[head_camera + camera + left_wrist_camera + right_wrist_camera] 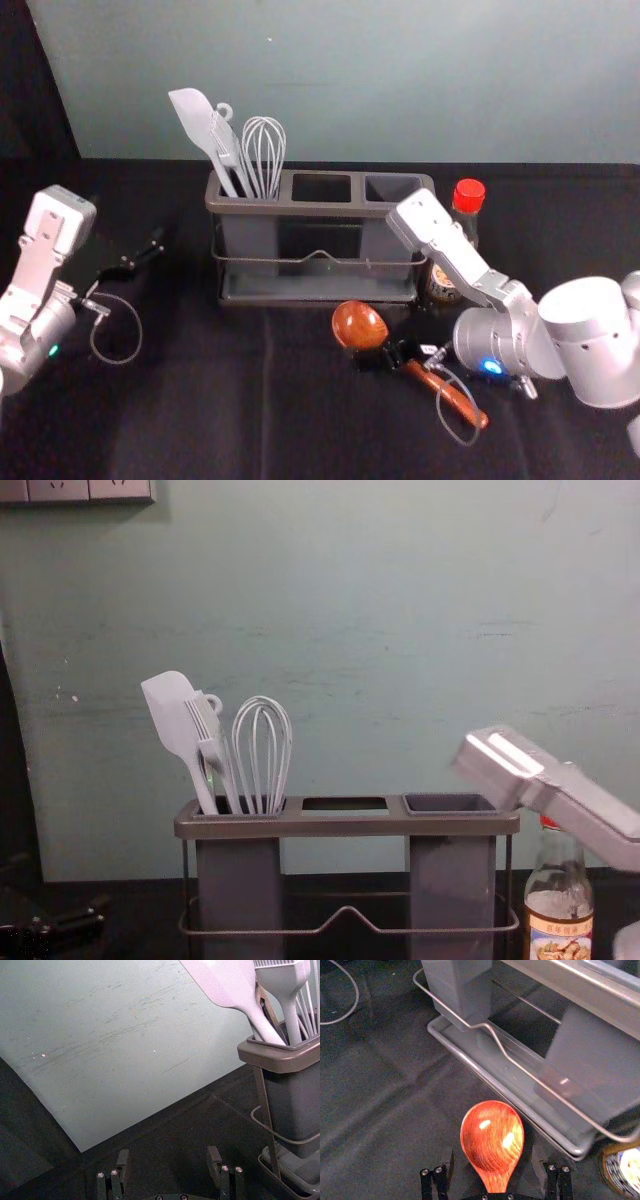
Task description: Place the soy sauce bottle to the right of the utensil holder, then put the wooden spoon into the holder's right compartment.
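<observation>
The wooden spoon point(358, 326) lies before the utensil holder point(318, 209), between the released right pincer's point(380, 357) parted fingers. Right of the holder, the soy sauce bottle point(468, 196) stands upright, partly behind the right arm point(462, 262). Spatula point(192, 115), brush point(226, 146) and whisk point(266, 122) occupy its left compartment; leftward hangs the left pincer point(142, 256), released.
</observation>
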{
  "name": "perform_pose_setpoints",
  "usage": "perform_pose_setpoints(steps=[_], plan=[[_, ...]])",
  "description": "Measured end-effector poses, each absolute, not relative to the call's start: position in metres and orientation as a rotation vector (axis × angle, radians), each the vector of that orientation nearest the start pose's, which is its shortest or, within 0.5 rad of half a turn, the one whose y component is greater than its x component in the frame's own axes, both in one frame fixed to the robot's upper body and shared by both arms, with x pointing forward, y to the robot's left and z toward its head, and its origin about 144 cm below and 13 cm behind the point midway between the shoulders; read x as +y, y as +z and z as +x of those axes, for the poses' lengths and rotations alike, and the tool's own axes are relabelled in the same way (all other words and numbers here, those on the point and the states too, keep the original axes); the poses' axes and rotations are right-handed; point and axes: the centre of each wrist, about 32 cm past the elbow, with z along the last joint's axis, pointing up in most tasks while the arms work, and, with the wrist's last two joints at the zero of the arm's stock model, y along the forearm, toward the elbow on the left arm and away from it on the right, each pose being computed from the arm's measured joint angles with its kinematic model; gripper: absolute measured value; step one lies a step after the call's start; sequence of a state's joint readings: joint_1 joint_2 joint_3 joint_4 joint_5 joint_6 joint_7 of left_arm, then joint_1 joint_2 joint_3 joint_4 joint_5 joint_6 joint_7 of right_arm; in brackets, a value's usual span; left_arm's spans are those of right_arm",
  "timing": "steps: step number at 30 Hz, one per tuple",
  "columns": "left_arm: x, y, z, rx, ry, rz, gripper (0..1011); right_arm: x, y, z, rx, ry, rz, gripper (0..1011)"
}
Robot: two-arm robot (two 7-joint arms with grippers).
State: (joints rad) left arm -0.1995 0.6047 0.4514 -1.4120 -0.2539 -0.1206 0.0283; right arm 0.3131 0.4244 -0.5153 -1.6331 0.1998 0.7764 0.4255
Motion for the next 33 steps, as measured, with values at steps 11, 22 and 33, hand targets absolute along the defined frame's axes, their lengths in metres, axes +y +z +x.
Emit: perform_pose_setpoints(steps=[11, 22, 33], plan=[[0.310, 1.140, 0.489, -0.285, 1.248, 0.304, 1000, -0.180, 1.214, 0.519, 0.229, -0.752, -0.720, 1000], [0.310, 1.140, 0.489, -0.285, 1.248, 0.304, 1000, -0.175, 1.216, 0.525, 0.232, -0.753, -0.727, 1000], [0.310, 1.140, 0.489, -0.285, 1.248, 0.304, 1000, -0.171, 1.216, 0.528, 0.245, -0.750, -0.737, 1000]])
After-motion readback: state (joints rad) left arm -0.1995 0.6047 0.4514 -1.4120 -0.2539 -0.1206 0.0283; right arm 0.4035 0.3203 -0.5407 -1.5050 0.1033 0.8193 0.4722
